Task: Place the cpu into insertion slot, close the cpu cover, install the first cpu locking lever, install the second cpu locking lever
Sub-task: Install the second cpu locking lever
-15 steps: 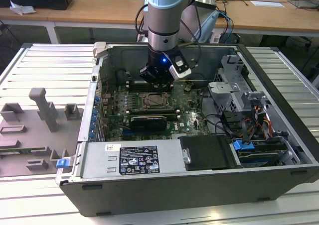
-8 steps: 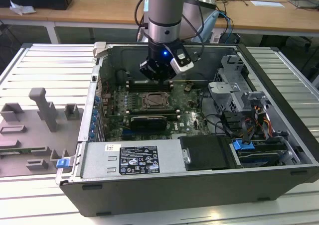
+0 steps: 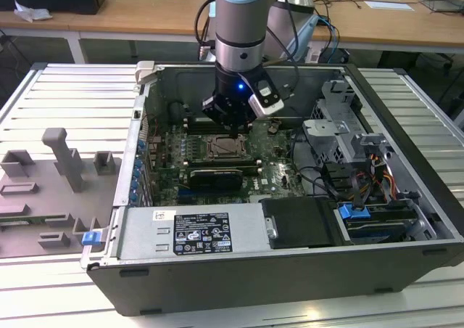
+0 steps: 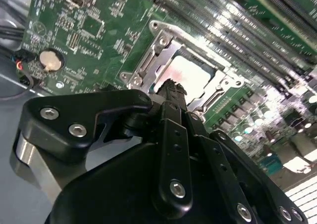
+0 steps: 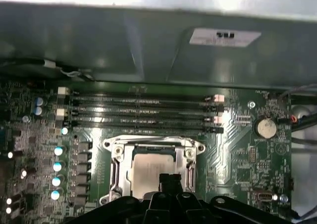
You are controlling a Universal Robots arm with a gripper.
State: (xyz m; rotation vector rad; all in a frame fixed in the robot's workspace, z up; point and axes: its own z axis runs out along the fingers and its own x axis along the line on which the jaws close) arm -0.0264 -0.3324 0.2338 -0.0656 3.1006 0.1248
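The cpu lies flat with its silver top up inside the insertion slot on the green board, seen also in the second wrist view and the exterior view. The silvery cpu cover appears to lie down as a frame around the chip. My gripper hangs just above one edge of the cpu, shut, with nothing between its fingers. In the exterior view the gripper is low inside the open computer case, right over the socket. I cannot make out the locking levers.
Several long memory slots run beside the socket, under the case wall. A coin battery sits to one side. A black card, the power supply, the drive cage and cables crowd the case. A grey fixture tray lies outside.
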